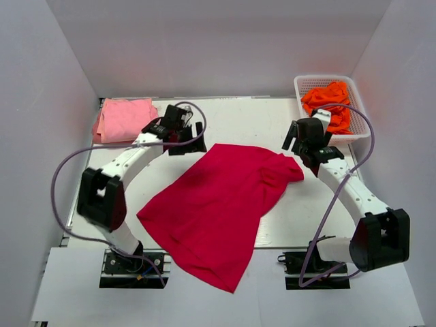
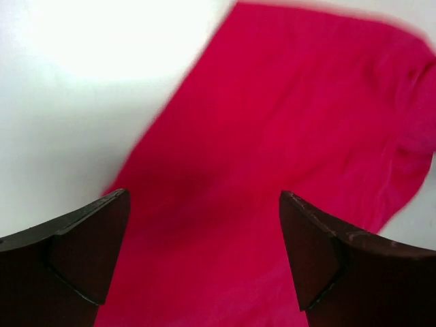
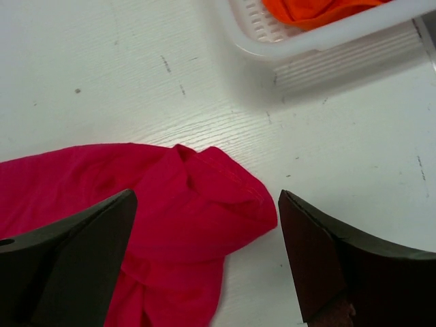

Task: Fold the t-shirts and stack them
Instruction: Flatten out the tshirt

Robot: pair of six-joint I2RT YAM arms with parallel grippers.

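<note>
At the middle of the table [image 1: 272,116], the red shirt [image 1: 218,211] lies spread flat on a slant, one sleeve bunched. The left gripper [image 2: 204,201] and right gripper [image 3: 206,197] hang above it, fingers spread, empty.

Centre: crimson t-shirt [image 1: 218,211] covers the table [image 1: 252,116].
Far middle: bare strip, passable.
Far corners: pink t-shirt [image 1: 124,119] left, white basket [image 1: 323,78] right.

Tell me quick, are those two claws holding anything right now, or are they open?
Left gripper: open, holding nothing, above the red t-shirt.
Right gripper: open, holding nothing, above the red t-shirt's bunched edge.
</note>
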